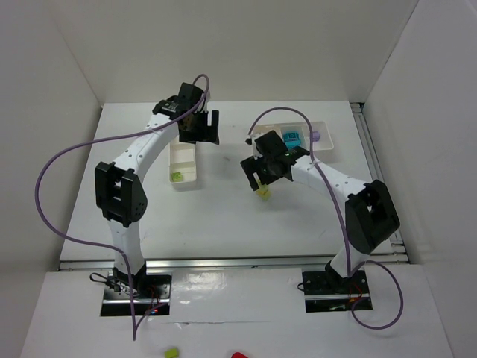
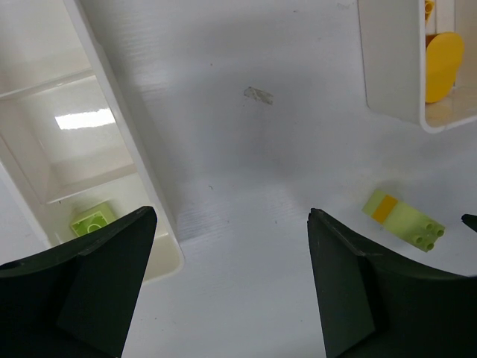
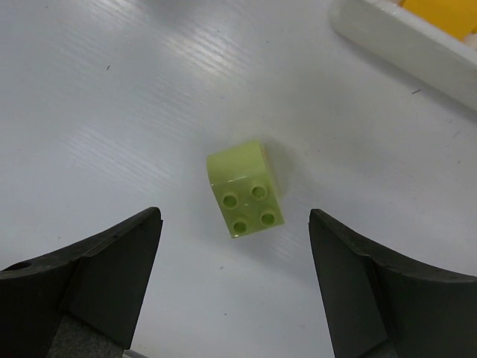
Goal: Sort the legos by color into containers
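Left hand point(image 2: 231, 216): fingers apart and empty, hanging over the far end of the narrow tray point(image 2: 130, 142).
Narrow tray: its end compartment holds one stored lime brick point(image 2: 93, 218), which suggests this tray is the place for lime.
Right hand point(image 1: 270, 165): fingers spread wide, holding nothing, one on each side of the loose lime brick point(image 3: 244, 195); neither finger touches it.
Loose lime brick: lies on the bare surface point(image 3: 112, 97) between the two trays, tilted with its studs facing the wrist camera. The left wrist view shows an orange patch on one face.
Likely reason: the right hand appears lined up to close on this brick and carry it to the narrow tray.
Wider tray point(image 1: 322, 142): holds teal bricks point(image 1: 292, 136), a purple piece point(image 1: 315, 136) and a yellow-orange piece point(image 2: 443, 63).
Edges: the wider tray's wall sits near the brick on its far right; the narrow tray's wall is well off to the left.
Open room: bare surface surrounds the brick, so both fingers can descend freely. The left hand over the narrow tray may crowd a drop there.
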`<move>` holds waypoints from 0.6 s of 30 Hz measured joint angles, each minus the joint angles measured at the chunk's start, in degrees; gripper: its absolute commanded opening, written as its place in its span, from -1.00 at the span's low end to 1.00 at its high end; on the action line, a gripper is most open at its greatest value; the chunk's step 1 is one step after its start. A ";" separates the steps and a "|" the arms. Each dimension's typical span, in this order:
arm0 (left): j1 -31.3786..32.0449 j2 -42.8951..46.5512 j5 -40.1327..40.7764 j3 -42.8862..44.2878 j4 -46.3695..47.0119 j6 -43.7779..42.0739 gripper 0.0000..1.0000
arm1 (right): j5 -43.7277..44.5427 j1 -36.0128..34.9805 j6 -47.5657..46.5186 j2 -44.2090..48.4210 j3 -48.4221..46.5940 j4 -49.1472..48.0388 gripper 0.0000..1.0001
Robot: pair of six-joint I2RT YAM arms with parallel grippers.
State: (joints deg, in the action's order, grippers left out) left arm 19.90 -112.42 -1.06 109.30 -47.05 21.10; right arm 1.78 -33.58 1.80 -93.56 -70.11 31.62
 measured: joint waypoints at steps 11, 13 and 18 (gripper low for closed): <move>-0.94 0.02 1.46 0.00 -0.17 0.28 0.83 | -12.41 -2.01 2.03 -6.58 -0.87 -0.52 0.47; -2.08 0.04 1.84 0.00 -0.50 0.76 0.83 | -16.65 -3.08 3.26 -8.44 -2.95 -0.79 0.45; -6.88 0.81 2.34 -0.02 -1.03 2.73 0.83 | -24.70 -5.01 4.92 -14.21 -13.14 -2.08 0.66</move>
State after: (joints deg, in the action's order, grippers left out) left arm 13.02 -111.61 1.28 109.27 -48.07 23.83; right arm -22.92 -38.59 6.72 -107.77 -83.24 29.54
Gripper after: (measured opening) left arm 0.917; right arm 0.740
